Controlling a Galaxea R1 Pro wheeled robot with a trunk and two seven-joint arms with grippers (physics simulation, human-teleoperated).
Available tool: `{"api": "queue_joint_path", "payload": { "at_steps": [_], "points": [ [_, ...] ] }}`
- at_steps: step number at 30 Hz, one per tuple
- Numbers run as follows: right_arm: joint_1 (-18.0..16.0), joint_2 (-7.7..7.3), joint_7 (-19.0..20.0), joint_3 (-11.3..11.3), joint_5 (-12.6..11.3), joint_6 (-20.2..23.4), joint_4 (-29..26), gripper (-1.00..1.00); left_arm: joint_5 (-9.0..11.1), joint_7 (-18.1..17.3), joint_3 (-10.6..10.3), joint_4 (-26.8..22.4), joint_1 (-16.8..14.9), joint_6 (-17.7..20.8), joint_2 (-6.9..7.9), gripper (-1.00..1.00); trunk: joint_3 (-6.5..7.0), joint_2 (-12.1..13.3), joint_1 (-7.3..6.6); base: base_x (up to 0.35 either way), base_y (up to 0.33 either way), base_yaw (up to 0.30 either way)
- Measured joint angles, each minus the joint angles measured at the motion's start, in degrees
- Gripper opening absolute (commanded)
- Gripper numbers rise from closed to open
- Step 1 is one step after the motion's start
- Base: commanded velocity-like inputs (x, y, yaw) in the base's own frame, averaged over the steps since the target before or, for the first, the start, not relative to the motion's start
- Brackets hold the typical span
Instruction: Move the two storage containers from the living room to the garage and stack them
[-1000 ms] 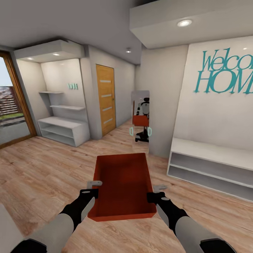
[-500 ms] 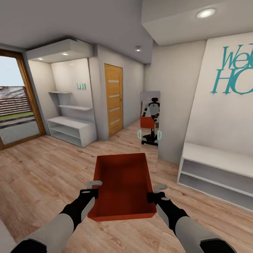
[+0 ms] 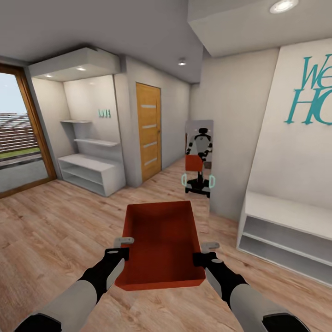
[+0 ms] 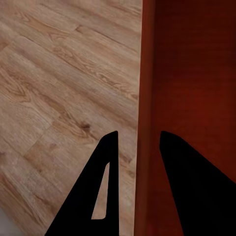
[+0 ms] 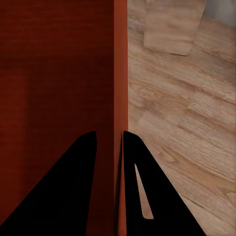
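Observation:
I am carrying one red-orange open-top storage container [image 3: 161, 240] in front of me, level above the light wood plank floor [image 3: 55, 230]. My left gripper [image 3: 122, 246] is shut on its left wall, with the wall [image 4: 146, 98] between the two fingers. On the opposite side, my right gripper [image 3: 207, 251] is shut on the right wall [image 5: 120, 73]. The container's inside [image 5: 59, 73] is empty. The garage is out of view.
Ahead, a tall mirror [image 3: 199, 159] on a wall corner reflects me with the bin. A wooden door [image 3: 148, 131] stands left of it. There is a low white shelf bench [image 3: 286, 230] at the right, white alcove shelves [image 3: 90, 173] at the left, and a glass door [image 3: 18, 138] at the far left.
The whole view has shifted: the mirror, door and bench sit further right and nearer, so the camera moved. The container and both grippers keep the same place in the picture.

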Motion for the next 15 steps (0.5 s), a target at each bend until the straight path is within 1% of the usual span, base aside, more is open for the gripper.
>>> {"api": "queue_joint_path", "payload": {
  "at_steps": [7,10,15],
  "points": [
    [0.0,0.04,0.0,-0.2,0.3,0.0,0.0,-1.0,0.1,0.0,0.0,0.0,0.0,0.0,0.0,-1.0,0.0,0.0,0.0,0.322,0.0,0.006],
    [0.0,0.02,0.0,-0.1,0.2,0.0,0.0,-1.0,0.0,0.0,0.0,0.0,0.0,-0.1,0.01,-1.0,0.0,0.0,0.0,0.322,0.0,0.196],
    [0.0,0.02,0.0,-0.1,0.1,0.0,0.0,-1.0,0.0,0.0,0.0,0.0,0.0,0.0,0.01,-1.0,0.0,0.0,0.0,0.322,0.0,0.259]
  ]
}}
